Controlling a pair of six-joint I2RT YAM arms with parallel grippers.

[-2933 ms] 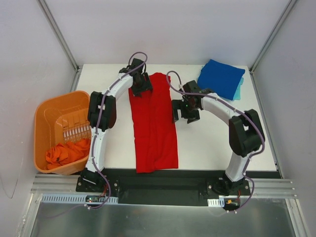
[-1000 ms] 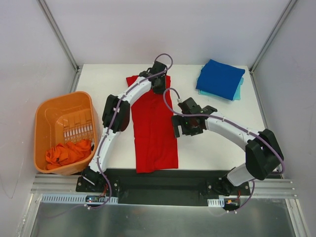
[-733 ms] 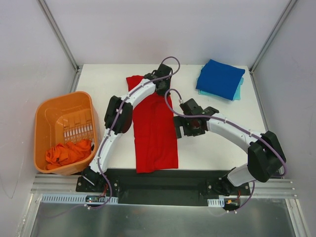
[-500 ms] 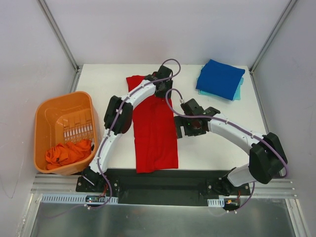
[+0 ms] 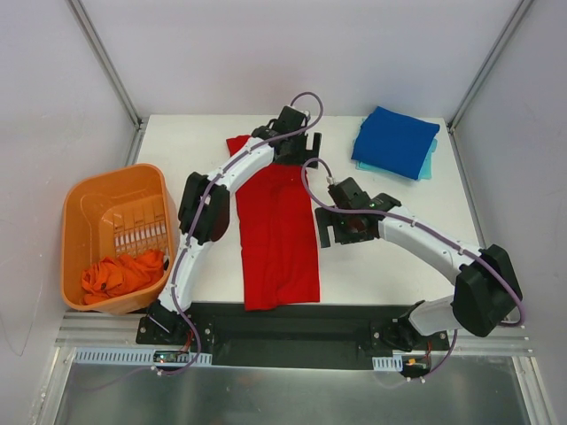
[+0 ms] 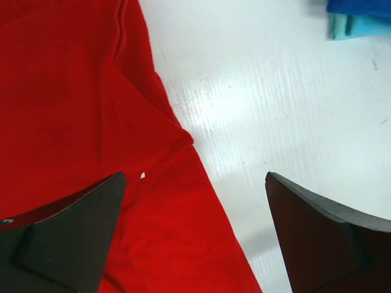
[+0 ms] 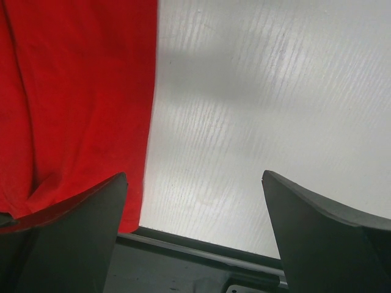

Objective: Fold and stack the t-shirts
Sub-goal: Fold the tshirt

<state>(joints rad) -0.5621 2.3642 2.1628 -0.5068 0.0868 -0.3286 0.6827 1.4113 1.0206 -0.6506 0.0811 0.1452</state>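
Red shirt (image 5: 279,235) lies as a long strip on the tabletop (image 5: 390,257), partly folded. Your left fingers (image 6: 67,232) and right fingers (image 7: 61,226) stand apart, empty. Next, you likely pinch its far end and fold it toward you.

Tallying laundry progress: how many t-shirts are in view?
4: red t-shirt laid mid-table, blue t-shirt folded far right atop the teal t-shirt, orange-red t-shirt crumpled in the basket. Others could be hidden.

Red t-shirt (image 7: 73,91) lies on white table (image 7: 256,110), its edge straight.
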